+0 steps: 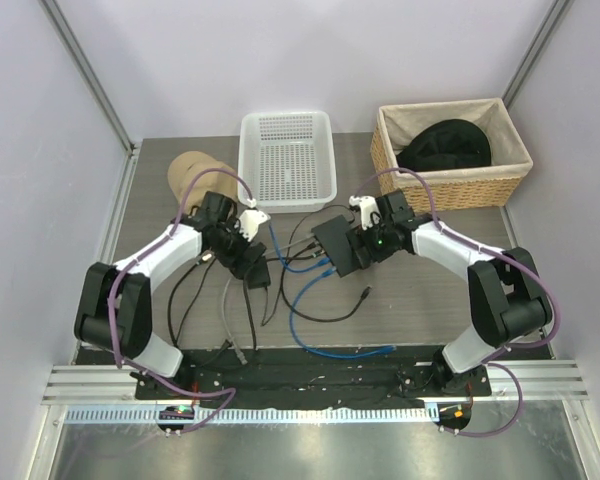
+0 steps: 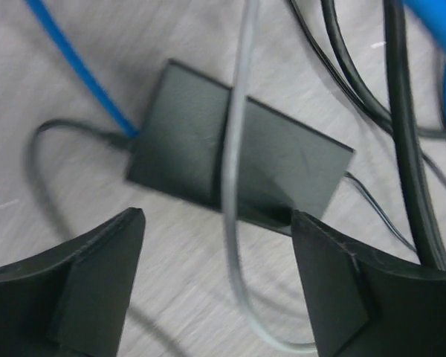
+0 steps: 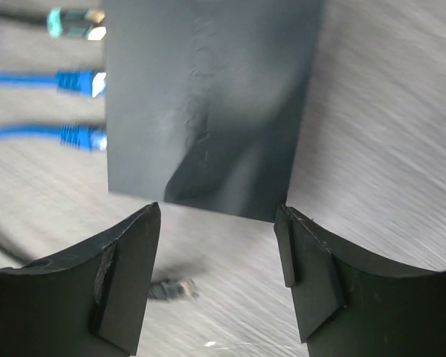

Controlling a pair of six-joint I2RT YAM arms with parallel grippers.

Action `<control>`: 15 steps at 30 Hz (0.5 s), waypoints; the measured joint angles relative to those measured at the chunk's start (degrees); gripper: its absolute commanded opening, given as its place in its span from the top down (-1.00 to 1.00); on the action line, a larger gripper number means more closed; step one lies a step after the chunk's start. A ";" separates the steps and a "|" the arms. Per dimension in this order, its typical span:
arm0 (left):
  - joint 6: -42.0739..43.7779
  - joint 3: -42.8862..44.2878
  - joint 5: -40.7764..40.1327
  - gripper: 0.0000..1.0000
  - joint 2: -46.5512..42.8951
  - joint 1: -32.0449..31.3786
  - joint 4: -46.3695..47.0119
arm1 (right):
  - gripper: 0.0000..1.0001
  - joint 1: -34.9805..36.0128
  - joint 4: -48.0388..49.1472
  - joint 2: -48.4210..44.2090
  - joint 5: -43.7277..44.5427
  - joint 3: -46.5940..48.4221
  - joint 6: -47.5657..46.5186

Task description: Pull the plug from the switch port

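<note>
Top view: switch [image 1: 336, 247] on desk [image 1: 420, 300], right of centre, just beside right hand [image 1: 355, 243]. Blue cables [image 1: 305, 262] run to its left edge. Left hand [image 1: 250, 264] over small adapter brick [image 1: 260, 276].

Left wrist: left hand [image 2: 219, 290] spread wide, holding nothing. Adapter brick [image 2: 290, 167] beyond fingertips, grey cable [image 2: 233, 149] across it.

Right wrist: right hand [image 3: 219, 275] spread, empty, fingertips at switch's [image 3: 208, 97] near end. Teal plug [image 3: 74, 21] and two blue plugs [image 3: 78, 80] in left edge.

The left hand [image 2: 217, 271] and the right hand [image 3: 217, 264] both reach in toward the middle, pointing down, held wide open.
</note>
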 measured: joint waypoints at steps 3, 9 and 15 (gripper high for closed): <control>3.93 -0.37 -5.09 -0.89 -2.82 1.07 0.02 | -0.37 1.62 -0.31 0.00 -1.84 0.00 -0.02; 8.79 -1.18 -11.41 -0.97 -8.87 8.48 0.37 | -0.39 3.15 -0.57 0.00 -4.52 -0.22 0.02; 8.52 -0.66 -13.42 -0.99 -9.49 12.48 0.46 | -0.40 4.00 -1.86 0.00 -4.55 0.42 0.39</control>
